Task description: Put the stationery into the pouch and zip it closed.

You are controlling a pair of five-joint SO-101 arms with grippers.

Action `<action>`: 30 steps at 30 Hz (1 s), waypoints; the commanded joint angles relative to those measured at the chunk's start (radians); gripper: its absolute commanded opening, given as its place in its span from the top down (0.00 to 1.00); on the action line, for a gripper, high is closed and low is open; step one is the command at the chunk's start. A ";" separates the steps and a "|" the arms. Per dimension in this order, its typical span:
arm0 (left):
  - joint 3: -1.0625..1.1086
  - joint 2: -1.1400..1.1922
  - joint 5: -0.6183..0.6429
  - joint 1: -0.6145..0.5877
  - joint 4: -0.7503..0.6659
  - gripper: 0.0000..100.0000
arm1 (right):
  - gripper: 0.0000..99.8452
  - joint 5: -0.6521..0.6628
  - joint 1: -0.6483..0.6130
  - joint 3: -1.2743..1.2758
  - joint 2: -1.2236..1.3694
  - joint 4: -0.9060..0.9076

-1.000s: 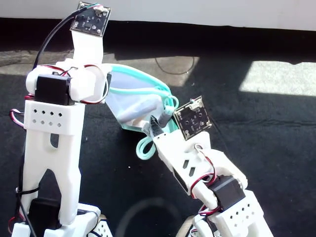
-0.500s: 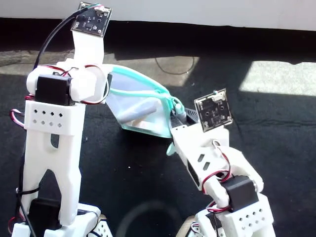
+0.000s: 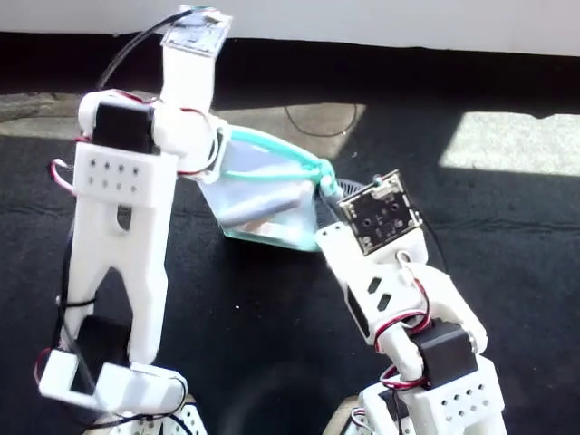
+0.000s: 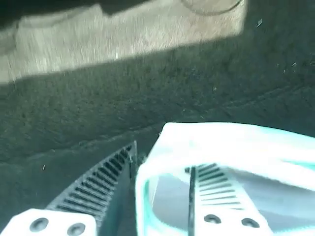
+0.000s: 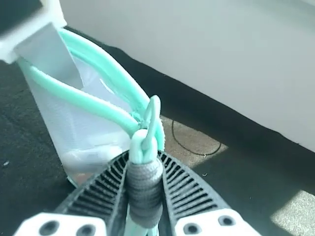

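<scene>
A translucent pouch (image 3: 258, 195) with mint trim hangs tilted between the two arms above the black mat. A white pen-like piece of stationery (image 3: 263, 207) lies inside it. My left gripper (image 3: 216, 149) is open at the pouch's left end; in the left wrist view the mint rim (image 4: 142, 196) sits between the left gripper's (image 4: 162, 157) ribbed fingers (image 4: 98, 182). My right gripper (image 3: 328, 195) is shut on the zipper pull (image 3: 324, 177) at the pouch's right end. In the right wrist view the grey pull (image 5: 145, 179) is pinched in the right gripper (image 5: 145, 162), and the pouch (image 5: 83, 123) lies beyond it.
A black mat (image 3: 507, 236) covers the table, with sunlit patches (image 3: 512, 140) at the back. A thin cable (image 3: 317, 122) curls on the mat behind the pouch. A white wall (image 5: 221, 49) runs along the far edge.
The right gripper has drawn the zipper pull to the right and up, and the pouch mouth has narrowed. The left arm has shifted right and the pouch's end has stayed about where it was.
</scene>
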 commanded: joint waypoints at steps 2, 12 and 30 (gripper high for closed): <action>-0.154 -0.111 0.003 0.015 0.008 0.82 | 0.99 0.012 0.094 -0.010 0.048 -0.097; 0.173 -0.317 -0.003 0.018 0.006 0.82 | 0.99 0.009 0.133 -0.383 0.338 0.059; 0.685 -0.329 0.235 0.018 -0.813 0.82 | 0.99 0.117 0.133 -0.716 0.361 0.335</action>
